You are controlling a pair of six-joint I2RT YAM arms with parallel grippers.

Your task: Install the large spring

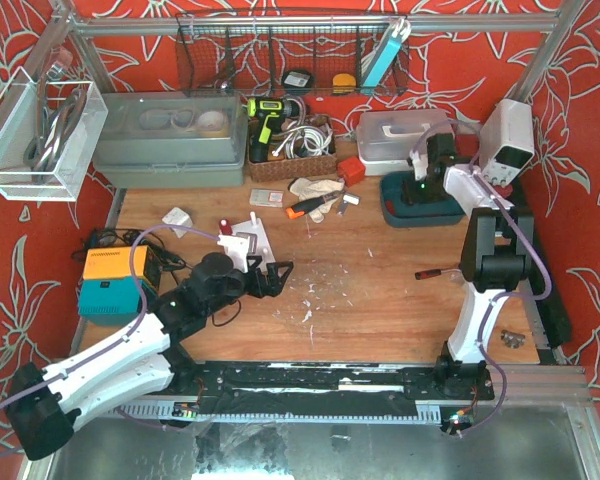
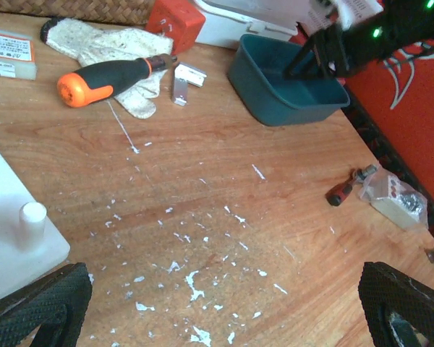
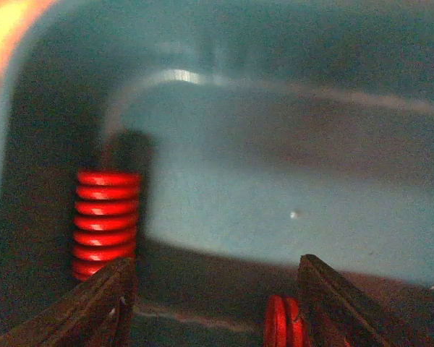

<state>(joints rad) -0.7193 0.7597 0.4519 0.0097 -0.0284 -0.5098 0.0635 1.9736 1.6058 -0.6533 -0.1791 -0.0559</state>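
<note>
My right gripper point(image 3: 217, 303) is open and low inside the teal bin point(image 3: 275, 43). A red coil spring point(image 3: 106, 220) lies on its side along the bin's left wall, just beyond my left finger. A second red spring point(image 3: 283, 322) lies between the fingers, close to the right finger; it is not clamped. In the top view the right gripper point(image 1: 425, 175) points down into the bin point(image 1: 420, 212). My left gripper point(image 2: 224, 311) is open and empty over the bare table, beside the white base with its peg point(image 2: 32, 220), which also shows in the top view point(image 1: 248, 245).
An orange-handled screwdriver point(image 2: 108, 76) lies on a glove point(image 2: 101, 47) near a red box point(image 2: 175, 22). A small red-handled tool point(image 2: 351, 186) and a bag of parts point(image 2: 394, 199) lie at the right. An orange and teal device point(image 1: 113, 283) sits at the left.
</note>
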